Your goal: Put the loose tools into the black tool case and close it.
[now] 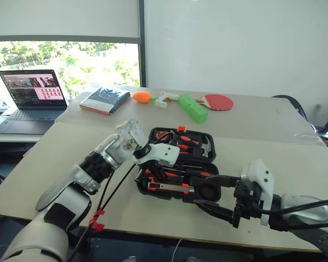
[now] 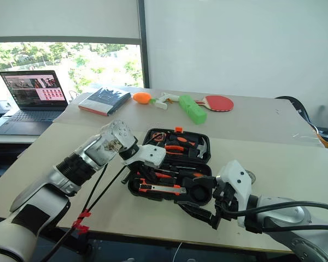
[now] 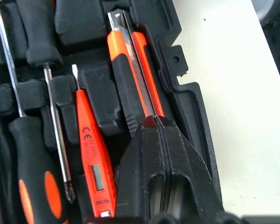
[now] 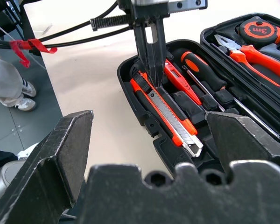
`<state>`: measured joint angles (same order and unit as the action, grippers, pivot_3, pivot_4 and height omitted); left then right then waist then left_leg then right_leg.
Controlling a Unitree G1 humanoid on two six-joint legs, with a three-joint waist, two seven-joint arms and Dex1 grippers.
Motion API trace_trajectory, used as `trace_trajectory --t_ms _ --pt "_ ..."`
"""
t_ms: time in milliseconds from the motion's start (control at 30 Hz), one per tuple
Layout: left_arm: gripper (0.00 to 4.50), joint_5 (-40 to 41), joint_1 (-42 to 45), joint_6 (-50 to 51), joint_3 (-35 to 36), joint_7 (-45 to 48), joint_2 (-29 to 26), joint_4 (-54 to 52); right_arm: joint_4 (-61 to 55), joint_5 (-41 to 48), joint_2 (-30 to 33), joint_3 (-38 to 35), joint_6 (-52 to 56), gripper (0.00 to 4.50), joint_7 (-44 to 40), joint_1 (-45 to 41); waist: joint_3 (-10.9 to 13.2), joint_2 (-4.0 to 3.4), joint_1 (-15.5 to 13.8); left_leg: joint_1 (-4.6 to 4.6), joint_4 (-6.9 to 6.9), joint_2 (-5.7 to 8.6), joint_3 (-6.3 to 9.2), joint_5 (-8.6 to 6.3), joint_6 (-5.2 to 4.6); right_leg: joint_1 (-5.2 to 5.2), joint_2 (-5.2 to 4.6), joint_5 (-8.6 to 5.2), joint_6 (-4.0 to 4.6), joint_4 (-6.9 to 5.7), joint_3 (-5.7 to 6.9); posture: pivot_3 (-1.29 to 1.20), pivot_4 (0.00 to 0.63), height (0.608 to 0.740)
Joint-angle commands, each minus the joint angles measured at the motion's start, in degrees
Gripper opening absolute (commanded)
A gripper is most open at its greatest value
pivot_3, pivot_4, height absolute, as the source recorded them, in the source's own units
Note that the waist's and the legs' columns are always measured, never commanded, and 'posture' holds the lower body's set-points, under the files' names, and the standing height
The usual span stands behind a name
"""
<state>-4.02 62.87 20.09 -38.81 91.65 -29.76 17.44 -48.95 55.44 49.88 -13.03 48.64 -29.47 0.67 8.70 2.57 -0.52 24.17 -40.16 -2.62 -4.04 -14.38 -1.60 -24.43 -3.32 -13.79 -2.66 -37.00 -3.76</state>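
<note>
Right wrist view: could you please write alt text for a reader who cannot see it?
The left end effector, shut, presses its tips on the utility knife in the open black tool case. Orange tester and screwdriver lie beside it; the right end effector is open.

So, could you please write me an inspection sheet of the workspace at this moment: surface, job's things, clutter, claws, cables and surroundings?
Surface: light table, bare around the case.
Job's things: black tool case lies open; utility knife, orange tester and screwdrivers sit in its slots; tape measure and pliers in the far half.
Clutter: dark book, green foam block, red paddle, orange object at the far side.
Claws: left claw shut, tips on the knife's end; right claw open, beside the case.
Cables: black cables with red ties along the left arm.
Surroundings: laptop on a side desk, window behind.
</note>
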Motion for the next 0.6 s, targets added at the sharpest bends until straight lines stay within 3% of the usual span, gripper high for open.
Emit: trace_trajectory --t_ms 33,600 --pt "0.03 -1.30 0.62 -1.14 0.59 -0.38 1.08 0.34 -1.30 1.17 -0.33 -1.65 -1.22 4.50 0.34 -0.02 0.00 0.00 -0.02 0.00 0.00 0.00 0.00 0.00 0.00 0.01 0.00 0.00 0.00 0.00 0.00 0.00 0.150 0.736" --pt "0.03 -7.70 -2.71 -7.65 -0.95 -4.79 4.88 10.27 -1.48 2.09 0.39 -2.14 -1.10 4.50 0.15 0.31 -0.15 -0.15 -0.17 -0.32 -0.13 0.10 0.08 0.07 -0.10 0.46 -0.01 0.05 -0.07 -0.01 -0.09 0.00 0.150 0.736"
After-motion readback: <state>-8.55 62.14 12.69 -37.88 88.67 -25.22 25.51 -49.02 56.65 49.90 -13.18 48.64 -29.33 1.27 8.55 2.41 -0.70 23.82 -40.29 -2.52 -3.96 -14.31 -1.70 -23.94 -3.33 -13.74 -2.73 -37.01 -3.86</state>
